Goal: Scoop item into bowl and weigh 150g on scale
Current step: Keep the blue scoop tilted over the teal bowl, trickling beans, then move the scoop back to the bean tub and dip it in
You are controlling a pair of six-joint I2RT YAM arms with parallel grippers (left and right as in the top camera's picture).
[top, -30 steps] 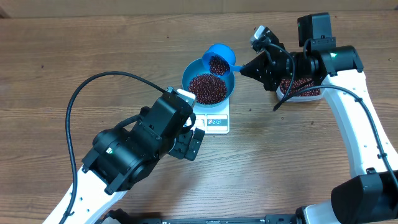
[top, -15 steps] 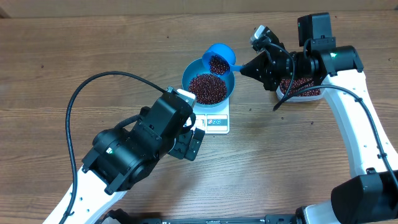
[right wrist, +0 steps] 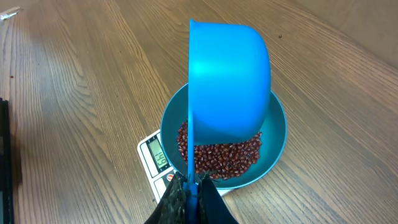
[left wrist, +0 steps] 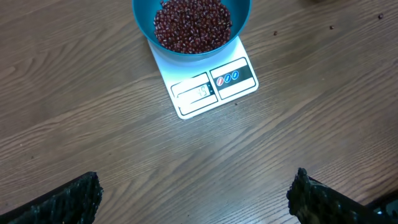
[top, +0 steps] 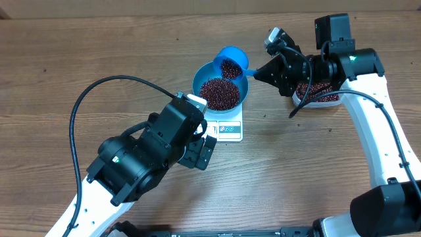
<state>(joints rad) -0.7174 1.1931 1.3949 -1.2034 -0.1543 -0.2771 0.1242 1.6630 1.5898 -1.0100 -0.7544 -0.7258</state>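
Wooden table [top: 66,52], brown plank grain, a few stray specks.

Left arm is bent at the elbow with the wrist raised over the near table. The left gripper [left wrist: 196,186] points down and forward, its fingers [left wrist: 74,199] spread as wide as they go, with nothing between them. The white scale [left wrist: 214,84] sits ahead of these fingers, well apart. On it stands the blue bowl [left wrist: 245,18], filled with red-brown beans [left wrist: 191,23].

Right arm reaches in from the right side, its forearm passing over a clear tub [top: 325,100] of more beans. The right gripper [right wrist: 189,193] points toward the bowl, clamped tight on the thin handle of a blue scoop [right wrist: 230,81]. The scoop cup is just ahead of the fingertips, tipped on its side over the bowl's rim, with some beans inside in the overhead view. Whether it touches the rim cannot be told.

The scale panel has a display [left wrist: 194,91] and small round red and blue buttons [left wrist: 227,76]. The digits are too faint to read for sure, and no brand text is legible.
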